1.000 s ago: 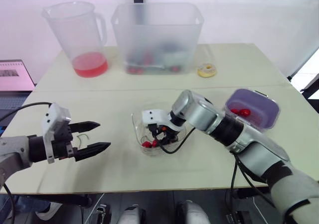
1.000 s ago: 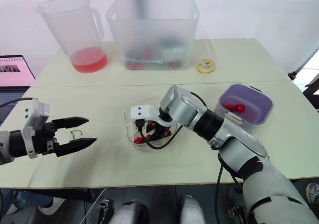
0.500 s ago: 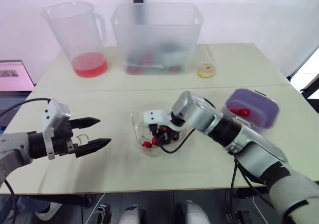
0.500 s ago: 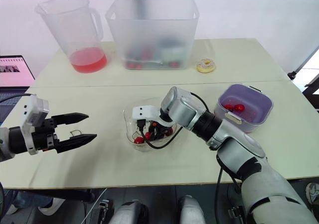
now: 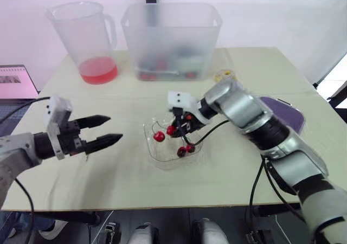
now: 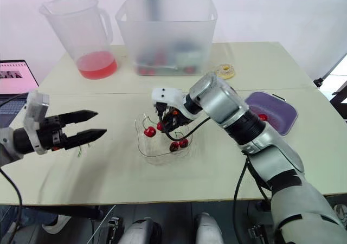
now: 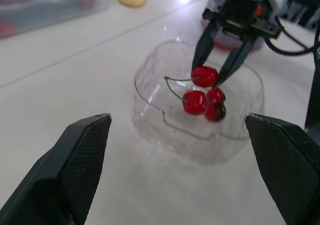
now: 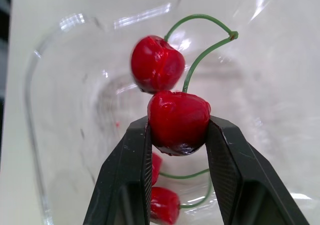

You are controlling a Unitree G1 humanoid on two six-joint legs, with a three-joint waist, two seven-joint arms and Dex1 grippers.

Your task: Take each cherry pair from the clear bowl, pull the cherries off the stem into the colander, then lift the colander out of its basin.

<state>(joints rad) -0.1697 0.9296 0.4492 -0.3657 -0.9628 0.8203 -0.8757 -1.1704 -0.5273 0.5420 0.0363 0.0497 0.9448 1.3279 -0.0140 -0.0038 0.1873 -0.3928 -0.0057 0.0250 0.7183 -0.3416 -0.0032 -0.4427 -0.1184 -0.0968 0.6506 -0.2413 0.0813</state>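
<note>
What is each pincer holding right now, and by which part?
The right pincer holds a cherry pair by one cherry, pinched between its fingers; the stem and other cherry are free. The left pincer is open, holding nothing.

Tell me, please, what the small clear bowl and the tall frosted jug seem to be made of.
The small clear bowl looks like thin, glossy transparent plastic: the table shows through it and its rim glints, though glass is possible. The tall frosted jug looks like matte, translucent plastic: the red liquid inside shows hazily.
</note>
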